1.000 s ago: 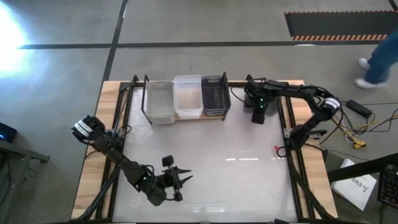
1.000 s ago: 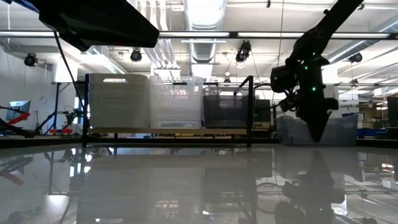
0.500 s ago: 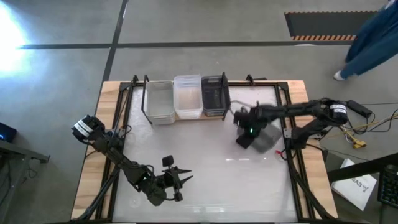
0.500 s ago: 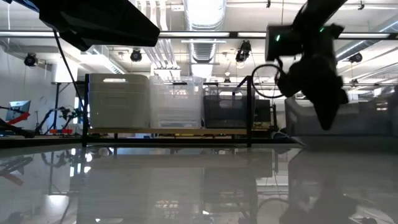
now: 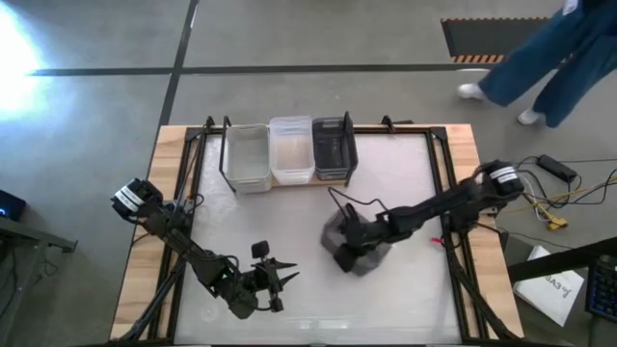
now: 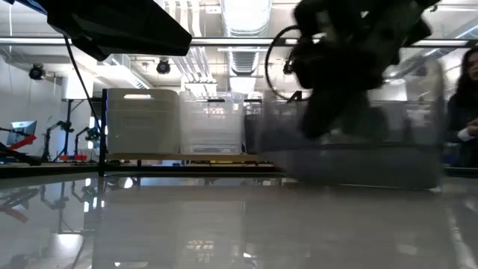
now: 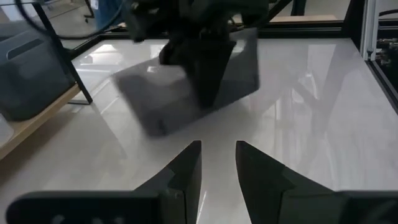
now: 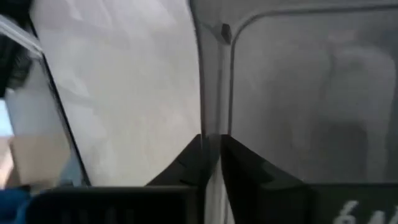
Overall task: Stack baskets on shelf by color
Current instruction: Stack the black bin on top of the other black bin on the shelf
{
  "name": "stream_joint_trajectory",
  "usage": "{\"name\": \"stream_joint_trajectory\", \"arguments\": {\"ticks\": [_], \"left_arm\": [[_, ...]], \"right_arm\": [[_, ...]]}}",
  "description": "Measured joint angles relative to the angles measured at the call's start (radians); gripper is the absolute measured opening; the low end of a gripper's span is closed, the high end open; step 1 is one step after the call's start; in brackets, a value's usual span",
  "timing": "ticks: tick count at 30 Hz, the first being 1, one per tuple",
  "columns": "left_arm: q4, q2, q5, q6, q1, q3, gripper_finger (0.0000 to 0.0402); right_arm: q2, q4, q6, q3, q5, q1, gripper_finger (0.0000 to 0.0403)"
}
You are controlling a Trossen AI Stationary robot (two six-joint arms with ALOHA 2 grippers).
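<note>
The right gripper (image 5: pixel 349 246) is over the middle of the table (image 5: pixel 405 173), nearer the shelf than the near edge. Its fingers (image 8: pixel 199 155) are closed to a narrow gap on the rim wall of a dark grey basket (image 5: pixel 359 253). The basket shows smeared in all views, so it is judged to be in transit, clear of or barely above the tabletop.

The left gripper (image 7: pixel 217 163) waits at the near left of the table, fingers slightly apart, holding nothing.

On the shelf at the far edge stand three columns: a light grey basket (image 5: pixel 247 154) on the left, a clear basket (image 5: pixel 291 149) in the middle, a dark grey shelf basket (image 5: pixel 334 146) on the right.

Procedure for the step in hand, as judged:
1. Carry the held basket to the far right column only; colour must match.
2. Keep the grip on the rim wall firm; a one-sided hold lets the basket swing.
3. Level the basket, open side up, before lowering.
4. Clear the black wire upright (image 5: pixel 347 125) at the shelf's right end.
5. Lower until nested; then release.

Orientation: the held basket appears tilted, with its long axis running roughly diagonally, far-left to near-right; blur prevents a firmer reading. The shelved baskets lie with long axes running near to far; the held basket should be turned to match
</note>
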Motion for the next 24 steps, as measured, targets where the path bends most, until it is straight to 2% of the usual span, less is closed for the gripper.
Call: {"name": "stream_joint_trajectory", "arguments": {"ticks": [6, 9, 11, 13, 15, 20, 24], "left_arm": [[0.000, 0.000, 0.000, 0.000, 0.000, 0.000, 0.0083], [0.000, 0.000, 0.000, -0.006, 0.000, 0.000, 0.0083], [0.000, 0.000, 0.002, -0.007, 0.000, 0.000, 0.0083], [0.000, 0.000, 0.004, -0.007, 0.000, 0.000, 0.0083], [0.000, 0.000, 0.004, -0.008, 0.000, 0.000, 0.0083], [0.000, 0.000, 0.005, -0.008, 0.000, 0.000, 0.0083], [0.000, 0.000, 0.006, -0.008, -0.001, 0.000, 0.0083]], "right_arm": [[0.126, 0.362, -0.097, -0.001, -0.022, -0.042, 0.0127], [0.141, 0.494, -0.214, 0.023, -0.141, -0.074, 0.0160], [0.114, 0.485, -0.287, 0.052, -0.211, -0.092, 0.0172], [0.066, 0.399, -0.376, 0.084, -0.249, -0.101, 0.0176], [0.012, 0.228, -0.493, 0.125, -0.248, -0.100, 0.0176], [-0.079, -0.242, -0.739, 0.248, -0.109, -0.071, 0.0169], [-0.082, -0.426, -0.918, 0.305, -0.106, -0.010, 0.0172]]}}
